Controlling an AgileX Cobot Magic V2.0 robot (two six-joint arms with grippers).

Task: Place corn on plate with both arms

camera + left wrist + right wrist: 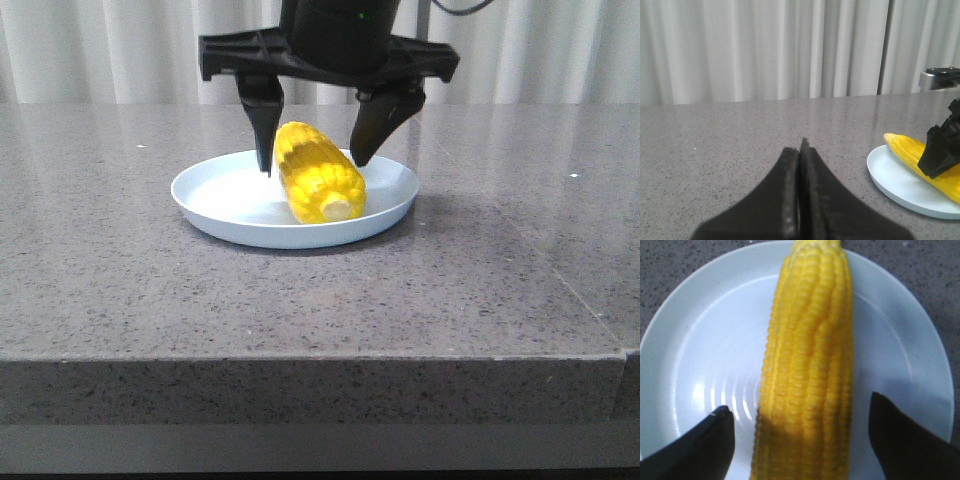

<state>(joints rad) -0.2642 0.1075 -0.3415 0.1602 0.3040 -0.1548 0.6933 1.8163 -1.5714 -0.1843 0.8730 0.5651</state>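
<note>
The yellow corn (318, 180) lies on the pale blue-white plate (220, 195), its pale stub end toward the table's front edge. My right gripper (312, 166) is open over the plate, one black finger on each side of the cob and not touching it. In the right wrist view the corn (810, 365) runs between the fingertips (715, 432) on the plate (700, 350); the gripper (799, 405) holds nothing. My left gripper (801, 145) is shut and empty, high over the table, with the plate (895, 177) and the corn (912, 150) off to its side. It is out of the front view.
The plate stands near the middle of a grey speckled stone table (120, 280) with a front edge (300, 355). A seam (560, 280) runs along the table's right part. White curtains (120, 50) hang behind.
</note>
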